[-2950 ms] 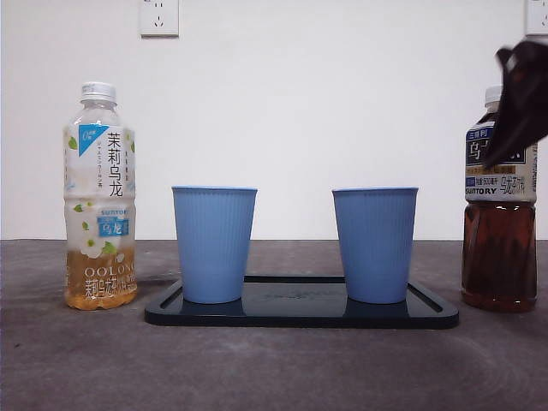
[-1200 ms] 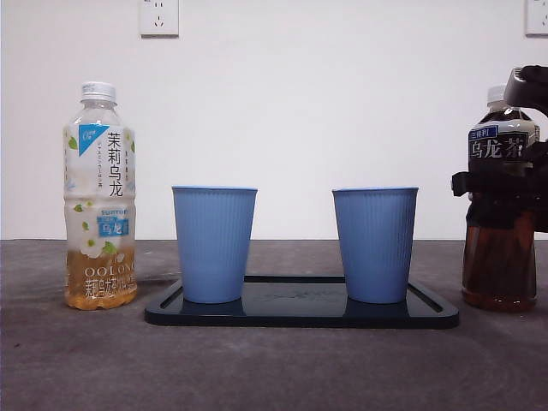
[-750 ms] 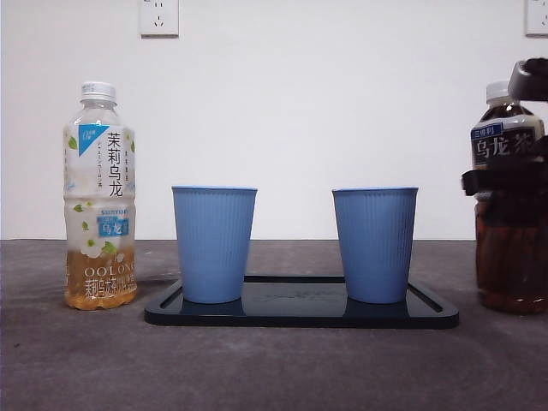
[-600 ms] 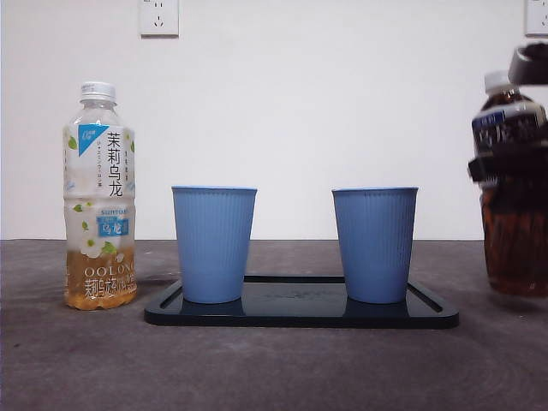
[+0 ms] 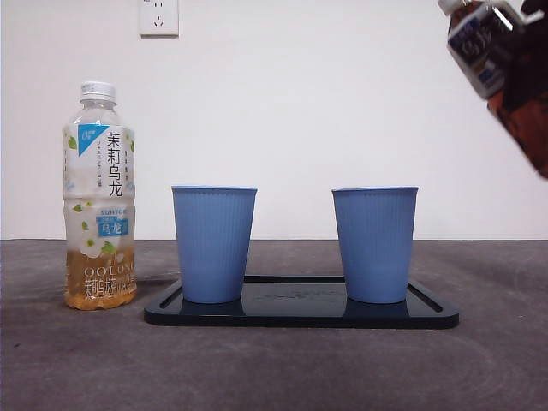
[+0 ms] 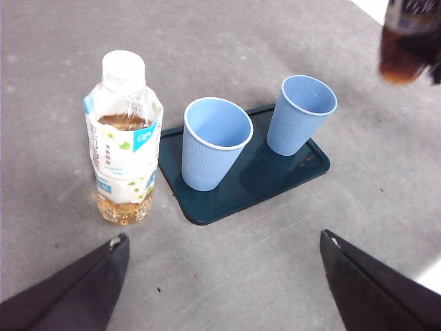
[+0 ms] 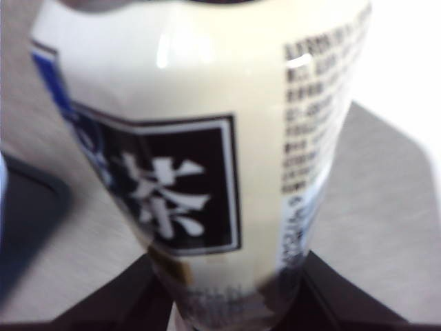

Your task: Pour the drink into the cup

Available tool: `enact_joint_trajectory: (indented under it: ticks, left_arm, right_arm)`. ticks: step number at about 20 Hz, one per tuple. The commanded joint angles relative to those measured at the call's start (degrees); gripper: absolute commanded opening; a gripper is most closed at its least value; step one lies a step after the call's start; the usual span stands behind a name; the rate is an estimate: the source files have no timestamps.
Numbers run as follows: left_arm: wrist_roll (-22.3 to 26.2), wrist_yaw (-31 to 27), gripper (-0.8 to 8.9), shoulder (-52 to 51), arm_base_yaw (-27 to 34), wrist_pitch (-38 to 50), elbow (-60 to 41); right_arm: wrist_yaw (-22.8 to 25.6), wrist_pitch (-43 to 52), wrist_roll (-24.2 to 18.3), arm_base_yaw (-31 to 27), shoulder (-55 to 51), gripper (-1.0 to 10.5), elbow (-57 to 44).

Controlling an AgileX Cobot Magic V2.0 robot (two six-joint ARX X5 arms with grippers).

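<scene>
Grey, faintly speckled tabletop [image 5: 274,368] runs back to a plain white wall [image 5: 300,111] with an outlet [image 5: 159,16] high on it. On that surface sits a dark tray [image 5: 300,315] carrying two blue ribbed cups, the left cup [image 5: 214,244] and the right cup [image 5: 375,244], both upright and well apart from each other; my left wrist view looks down into them and shows only pale blue interiors. Beside the tray's left end, off it, stands the capped jasmine oolong bottle [image 5: 100,197], upright, with amber tea low in its base. My right gripper [image 7: 227,303] is clamped on the dark tea bottle [image 5: 505,68]: in my right wrist view the label fills nearly everything, with my black jaws pressed against both sides of it at the bottom edge. From the front, that bottle hangs in the air at the upper right corner, tilted with its neck toward the cups, higher than the right cup's rim and off to its right, its dark brown tea visible below the label. My left gripper [image 6: 220,289] hovers above the table near the jasmine bottle, its jaws spread wide apart and holding nothing.
</scene>
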Motion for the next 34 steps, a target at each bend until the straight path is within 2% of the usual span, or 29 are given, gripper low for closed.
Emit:
enact_joint_trajectory:
  ticks: [1, 4, 8, 12, 19, 24, 34]
  left_arm:
    - [1.14, 0.17, 4.47, 0.24, -0.5, 0.66, 1.01]
    - [1.7, 0.15, 4.47, 0.24, -1.9, 0.63, 1.01]
    - [1.77, -0.44, 4.47, 0.22, -4.42, 0.61, 1.01]
    - [1.77, -0.44, 4.47, 0.22, -5.92, 0.63, 1.01]
    - [1.77, -0.66, 4.47, 0.22, -8.35, 0.61, 1.01]
    - [1.79, -0.7, 4.47, 0.24, -9.62, 0.61, 1.01]
    - [1.79, -0.85, 4.47, 0.22, -10.16, 0.55, 1.01]
  right_arm:
    - [2.93, -3.17, -9.22, 0.66, 0.59, 0.9, 4.61]
    - [8.0, -9.05, -15.17, 2.69, 3.76, 0.9, 6.99]
    - [17.2, -10.88, -21.29, 7.52, 8.98, 0.9, 8.28]
    - [22.34, -10.88, -25.4, 10.38, 12.09, 0.9, 9.66]
    - [30.62, -10.95, -36.44, 13.27, 16.41, 0.9, 11.26]
    - [34.27, -11.13, -40.52, 15.26, 18.36, 0.9, 11.26]
    - [36.72, -11.13, -41.68, 16.2, 21.16, 0.8, 11.26]
